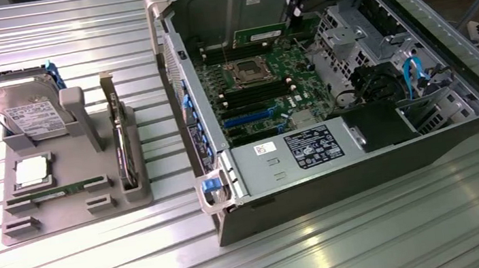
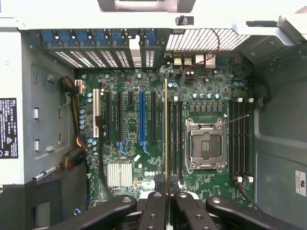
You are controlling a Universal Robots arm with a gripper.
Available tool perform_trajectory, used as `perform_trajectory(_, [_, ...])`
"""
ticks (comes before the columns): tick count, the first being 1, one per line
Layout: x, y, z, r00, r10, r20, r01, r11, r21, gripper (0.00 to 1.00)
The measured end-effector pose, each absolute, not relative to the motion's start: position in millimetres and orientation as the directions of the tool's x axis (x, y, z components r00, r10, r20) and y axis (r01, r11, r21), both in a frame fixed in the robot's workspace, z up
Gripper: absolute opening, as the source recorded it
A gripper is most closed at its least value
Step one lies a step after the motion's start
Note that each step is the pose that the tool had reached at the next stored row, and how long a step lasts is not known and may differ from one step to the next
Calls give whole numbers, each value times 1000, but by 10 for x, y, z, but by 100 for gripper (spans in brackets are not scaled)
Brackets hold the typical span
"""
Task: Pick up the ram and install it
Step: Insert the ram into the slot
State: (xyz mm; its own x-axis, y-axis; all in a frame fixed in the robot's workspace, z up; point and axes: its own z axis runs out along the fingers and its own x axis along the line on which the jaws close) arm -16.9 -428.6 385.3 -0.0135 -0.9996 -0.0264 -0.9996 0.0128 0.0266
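Pickup done: the gripper, jaws pinching the ram, holds it over the memory slots at centre frame; seating apparently remains.

I see an open computer case on the slatted metal table, with motherboard, CPU socket, power supply and blue cable inside, and toward the exterior view's left a gray holder carrying a hard drive, an upright expansion card and probably a loose CPU chip.

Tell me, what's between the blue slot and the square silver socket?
The ram, gripped edge-on by the tool, and dark slots, in the wrist view.
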Motion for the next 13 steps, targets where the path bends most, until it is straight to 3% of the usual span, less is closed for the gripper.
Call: perform_trajectory(13, [-169, -4285, 3673, -13, -1000, -27, -1000, 13, 27, 12])
